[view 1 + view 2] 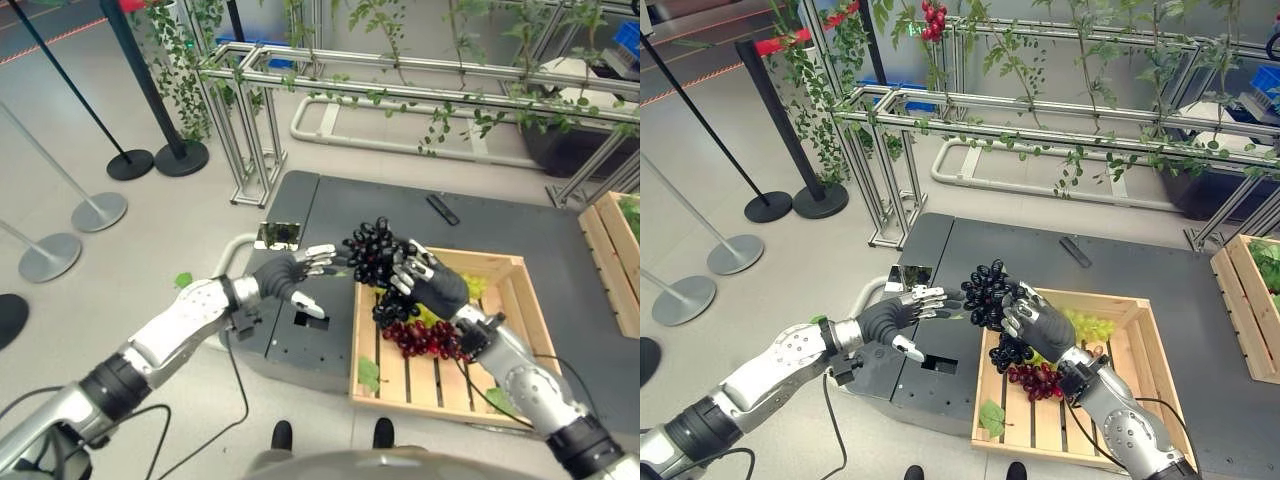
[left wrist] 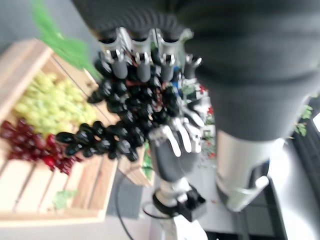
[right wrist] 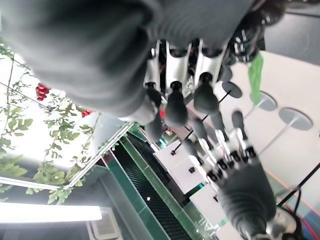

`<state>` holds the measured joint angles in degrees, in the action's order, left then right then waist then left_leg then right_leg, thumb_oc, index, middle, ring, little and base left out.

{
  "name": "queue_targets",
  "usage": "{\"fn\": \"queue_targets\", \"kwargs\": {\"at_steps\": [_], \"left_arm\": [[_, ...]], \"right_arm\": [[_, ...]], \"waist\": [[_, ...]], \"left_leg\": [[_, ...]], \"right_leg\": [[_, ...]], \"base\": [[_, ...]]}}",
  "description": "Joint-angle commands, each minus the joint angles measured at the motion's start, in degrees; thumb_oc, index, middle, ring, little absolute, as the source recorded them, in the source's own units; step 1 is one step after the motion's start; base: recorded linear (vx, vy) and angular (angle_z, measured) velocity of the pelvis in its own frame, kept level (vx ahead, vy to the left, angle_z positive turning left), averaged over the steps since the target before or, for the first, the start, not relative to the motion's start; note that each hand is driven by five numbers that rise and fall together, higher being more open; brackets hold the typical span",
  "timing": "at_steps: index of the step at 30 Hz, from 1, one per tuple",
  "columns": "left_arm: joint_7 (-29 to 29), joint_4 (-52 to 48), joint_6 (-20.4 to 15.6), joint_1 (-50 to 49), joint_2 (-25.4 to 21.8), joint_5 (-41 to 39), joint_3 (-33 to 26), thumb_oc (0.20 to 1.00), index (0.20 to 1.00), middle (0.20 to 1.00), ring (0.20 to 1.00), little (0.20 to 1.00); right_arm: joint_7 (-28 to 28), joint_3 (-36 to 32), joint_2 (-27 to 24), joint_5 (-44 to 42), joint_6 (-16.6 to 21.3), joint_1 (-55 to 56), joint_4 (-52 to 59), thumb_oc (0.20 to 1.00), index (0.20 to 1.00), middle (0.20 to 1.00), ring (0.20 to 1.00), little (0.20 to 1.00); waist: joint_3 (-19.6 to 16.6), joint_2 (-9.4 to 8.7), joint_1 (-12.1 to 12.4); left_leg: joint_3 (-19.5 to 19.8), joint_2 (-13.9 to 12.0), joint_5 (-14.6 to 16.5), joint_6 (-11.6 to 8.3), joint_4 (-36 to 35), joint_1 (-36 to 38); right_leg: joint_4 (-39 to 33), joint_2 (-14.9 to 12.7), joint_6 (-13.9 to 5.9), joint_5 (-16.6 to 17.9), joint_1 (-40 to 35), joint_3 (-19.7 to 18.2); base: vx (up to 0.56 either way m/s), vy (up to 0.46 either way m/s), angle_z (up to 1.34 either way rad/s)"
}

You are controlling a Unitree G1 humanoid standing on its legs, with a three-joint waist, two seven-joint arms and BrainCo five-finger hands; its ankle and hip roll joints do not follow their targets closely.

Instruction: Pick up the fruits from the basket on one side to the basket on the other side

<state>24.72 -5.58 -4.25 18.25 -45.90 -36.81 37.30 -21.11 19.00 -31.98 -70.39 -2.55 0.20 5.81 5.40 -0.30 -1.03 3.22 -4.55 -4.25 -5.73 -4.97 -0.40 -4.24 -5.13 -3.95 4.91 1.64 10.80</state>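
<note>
Above the crate's left edge: black grapes mid-handover, nothing delivered yet.

Largest first, you have the dark platform [image 1: 330, 200], then the wooden crate [image 1: 520, 270] on it, acting as the source basket; a second crate [image 1: 600, 235] sits well apart on the robot's right, and which one is the target you cannot tell from here. Next, the right hand [image 1: 425, 280] has its fingers curled round the black grapes [image 1: 375, 255], lifted clear of the crate. The left hand [image 1: 295, 275] reaches in with fingers straight and slightly spread, tips at the bunch but not closed on it. Left in the crate: red grapes [image 1: 420, 338], green grapes [image 1: 1090, 325], loose leaves [image 1: 368, 373]. By my judgement you are at the first transfer, with all the rest to move.
</note>
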Motion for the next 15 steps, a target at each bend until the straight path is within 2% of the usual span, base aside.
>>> {"fn": "queue_targets", "kwargs": {"at_steps": [1, 15], "left_arm": [[-0.1, 1.5, -2.1, 4.0, 0.7, 0.9, -0.3, 1.0, 1.0, 1.0, 1.0, 1.0], [-1.7, 2.7, -2.5, 2.6, 5.8, 2.9, -0.4, 1.0, 1.0, 1.0, 1.0, 1.0]], "right_arm": [[-1.7, -0.3, 1.4, -1.2, 3.4, -4.3, 7.6, 0.2, 0.2, 0.2, 0.2, 0.2], [-0.8, 0.4, 4.1, -1.4, 4.4, -5.1, 8.4, 0.2, 0.2, 0.2, 0.2, 0.2]], "waist": [[-3.1, -3.23, -0.8], [-4.4, -3.79, -0.9]], "left_leg": [[-0.9, 1.6, 3.6, 1.35, 0.1, 1.6], [-0.9, 1.5, 4.1, 1.66, 0.2, 2.1]], "right_leg": [[3.9, -3.1, -5.67, -2.7, -0.3, -1.0], [3.7, -3.1, -5.62, -2.9, -0.9, -1.1]], "base": [[0.03, 0.011, -0.04], [0.0, 0.0, 0.0]]}}
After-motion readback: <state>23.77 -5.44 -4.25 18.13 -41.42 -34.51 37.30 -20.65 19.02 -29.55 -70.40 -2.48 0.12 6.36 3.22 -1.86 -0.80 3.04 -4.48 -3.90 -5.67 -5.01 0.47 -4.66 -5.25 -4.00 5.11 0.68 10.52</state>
